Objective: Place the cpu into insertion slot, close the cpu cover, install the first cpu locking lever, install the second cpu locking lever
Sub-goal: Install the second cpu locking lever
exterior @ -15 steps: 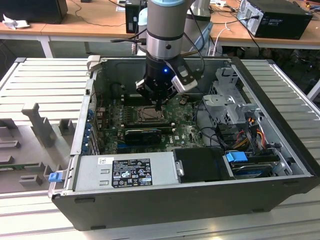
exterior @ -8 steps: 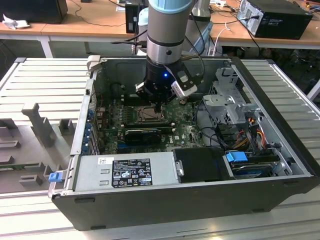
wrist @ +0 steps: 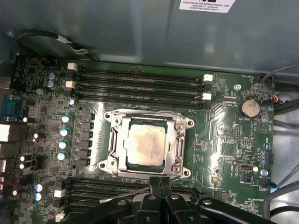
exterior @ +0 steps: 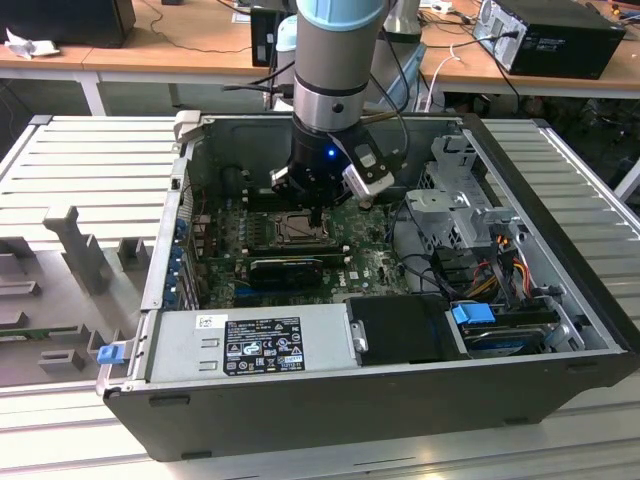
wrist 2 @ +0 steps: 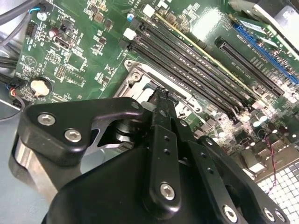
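Note:
The cpu (wrist: 145, 145), a pale tan square chip, lies flat in the insertion slot (wrist: 111, 164) on the green motherboard. The cpu cover (wrist: 148, 117), a grey metal frame with a window, lies down around it. In the first wrist view my gripper (wrist: 160, 181) is shut, with its tips at the socket's edge beside a thin wire lever (wrist: 133, 190). The second wrist view has the black fingers (wrist 2: 164, 122) together over the socket frame (wrist 2: 140, 80). In the exterior view the gripper (exterior: 316, 213) hangs straight down over the socket (exterior: 293, 232).
Black memory slots (wrist: 140, 81) run along two opposite sides of the socket. A long black card (exterior: 285, 268) lies just in front of it. The power supply (exterior: 250, 340), drive cage (exterior: 460, 210), loose cables (exterior: 480, 270) and case walls close the area in.

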